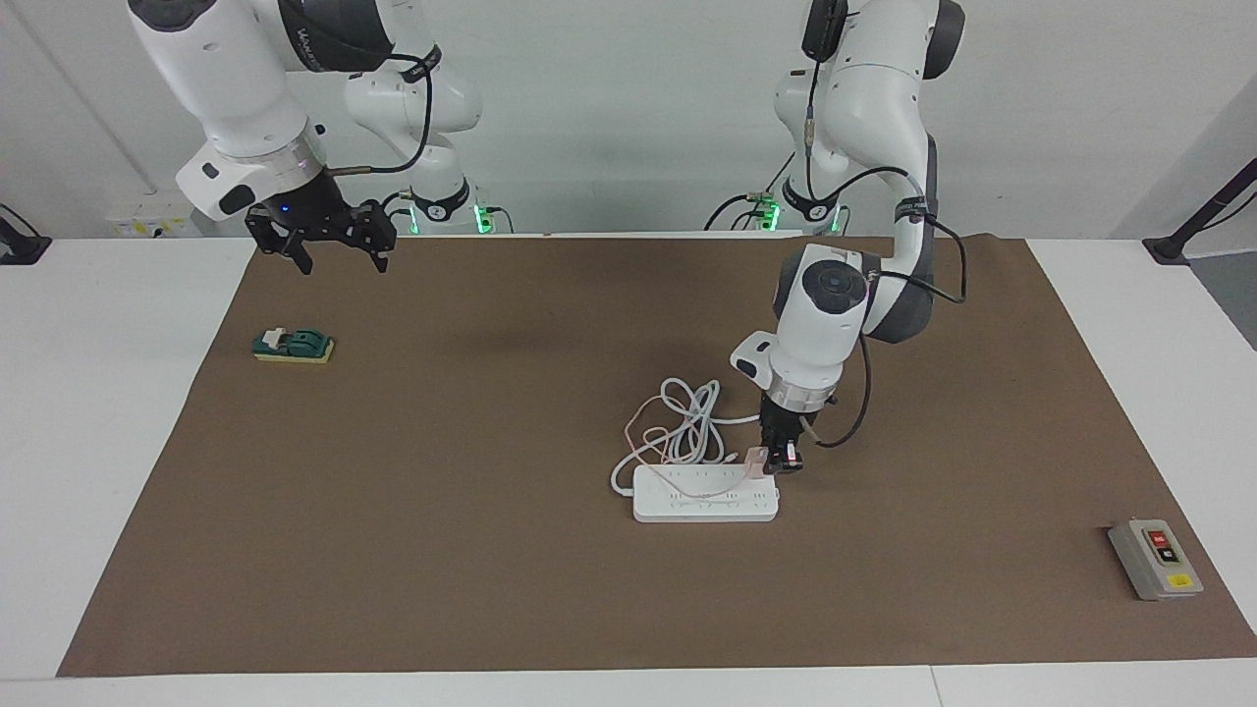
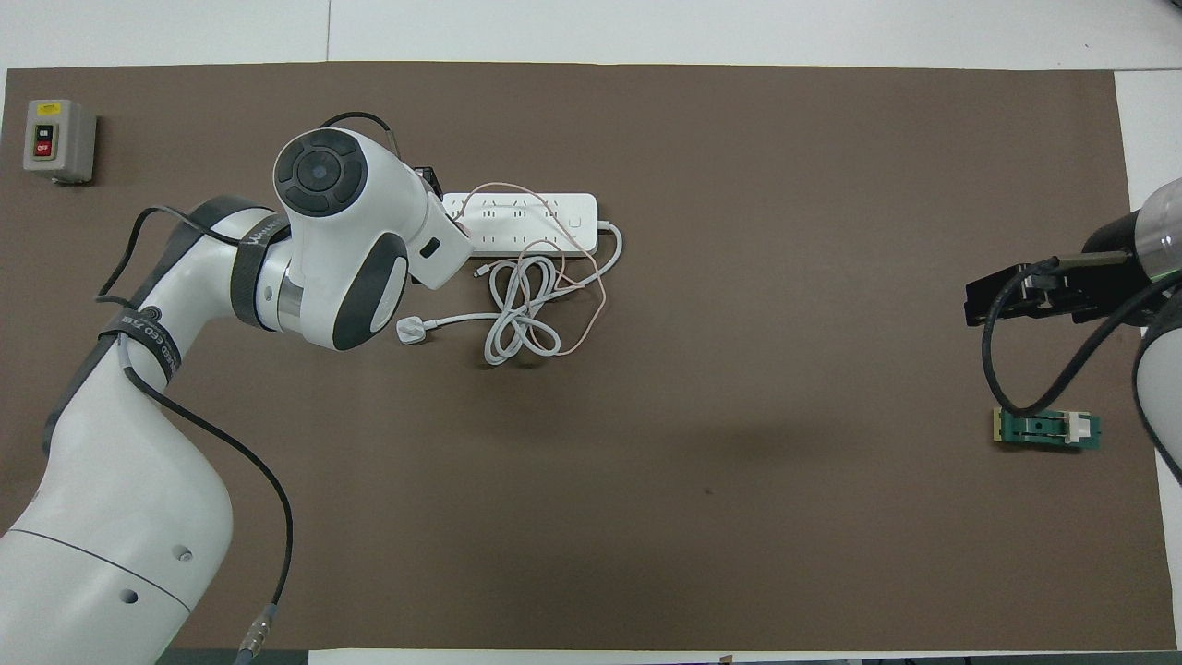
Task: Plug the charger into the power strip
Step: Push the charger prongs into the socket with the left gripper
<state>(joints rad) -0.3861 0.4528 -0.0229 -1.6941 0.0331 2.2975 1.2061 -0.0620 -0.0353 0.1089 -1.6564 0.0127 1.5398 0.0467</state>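
Observation:
The white power strip point(image 1: 705, 494) lies flat on the brown mat, its thick white cord point(image 1: 692, 417) coiled beside it on the robots' side. It also shows in the overhead view point(image 2: 522, 223). My left gripper point(image 1: 784, 459) points down at the strip's end toward the left arm's side and is shut on the pale pink charger point(image 1: 756, 461), which sits at the strip's corner. The thin pink cable point(image 1: 643, 432) loops over the strip and the cord. In the overhead view my left arm hides the charger. My right gripper point(image 1: 334, 250) waits raised and open.
A white three-pin plug point(image 2: 411, 330) lies nearer the robots than the strip. A grey box with red and black buttons point(image 1: 1155, 558) sits at the left arm's end of the mat. A green-and-yellow block point(image 1: 293, 346) sits at the right arm's end.

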